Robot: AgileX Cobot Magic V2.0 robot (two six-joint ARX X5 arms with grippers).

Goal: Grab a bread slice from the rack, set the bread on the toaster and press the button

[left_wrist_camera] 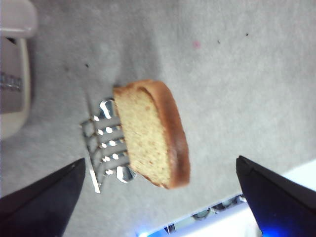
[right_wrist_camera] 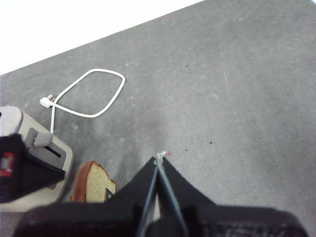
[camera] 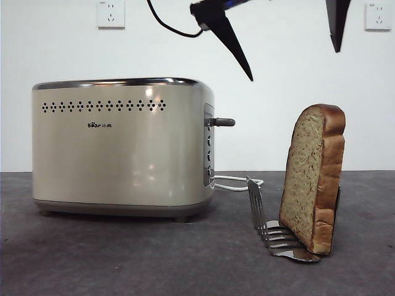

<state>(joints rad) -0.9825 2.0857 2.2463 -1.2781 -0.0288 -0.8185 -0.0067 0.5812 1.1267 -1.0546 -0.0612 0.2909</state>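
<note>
While the left gripper (left_wrist_camera: 158, 197) hangs high with jaws spread wide, the thick tan-crumbed, brown-crusted slice of bread (left_wrist_camera: 150, 133) sits below, between them.
That slice stands upright in the small shiny silver toast rack (camera: 274, 231), well clear of the boxy cream toaster (camera: 120, 148) beside it; bare grey table (camera: 123, 259) lies around. Right gripper (right_wrist_camera: 159, 160) waits aloft, jaws pressed together.

Low front camera, two overhead wrist cameras
</note>
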